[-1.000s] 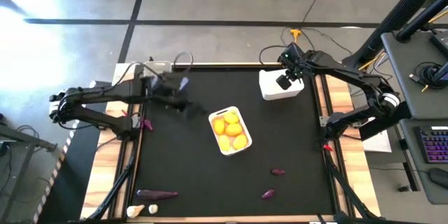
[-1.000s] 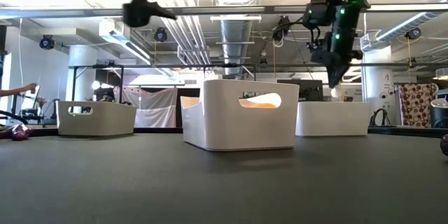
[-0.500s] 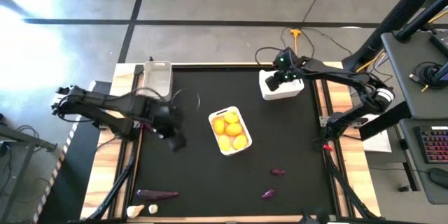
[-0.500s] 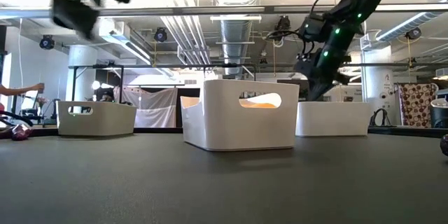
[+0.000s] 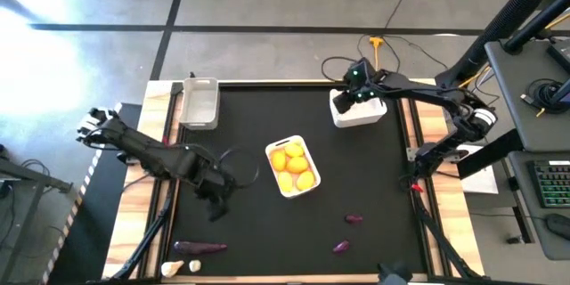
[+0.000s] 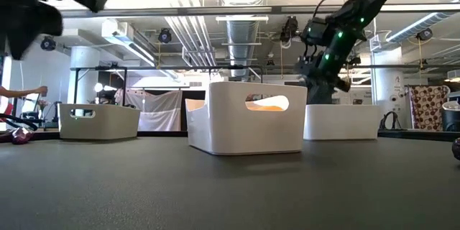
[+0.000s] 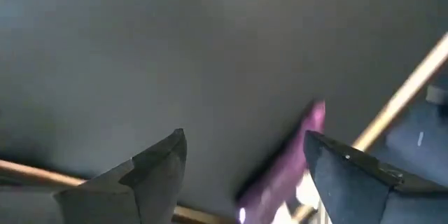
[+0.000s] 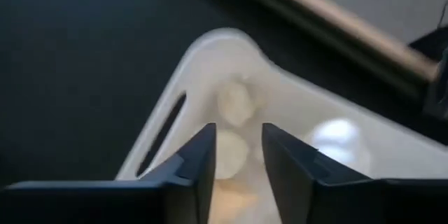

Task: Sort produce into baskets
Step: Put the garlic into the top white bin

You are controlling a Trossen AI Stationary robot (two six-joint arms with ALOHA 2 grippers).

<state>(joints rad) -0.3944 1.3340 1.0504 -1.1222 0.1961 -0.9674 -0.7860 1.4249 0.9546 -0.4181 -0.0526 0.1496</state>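
Right wrist view shows the right gripper (image 8: pixel 236 155) over the far white basket (image 8: pixel 308 112), fingers slightly parted around a white garlic bulb (image 8: pixel 231 152); whether they grip it I cannot tell. A second ago it hung higher above that basket. The left gripper (image 7: pixel 245 175), wide open and empty, has swung from the grey basket (image 5: pixel 199 102) toward a purple eggplant (image 7: pixel 287 168). Yellow fruits (image 5: pixel 293 168) fill the centre basket (image 5: pixel 312 184).

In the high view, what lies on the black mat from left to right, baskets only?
Grey basket → white basket holding yellow and orange fruit → white basket under the right gripper.
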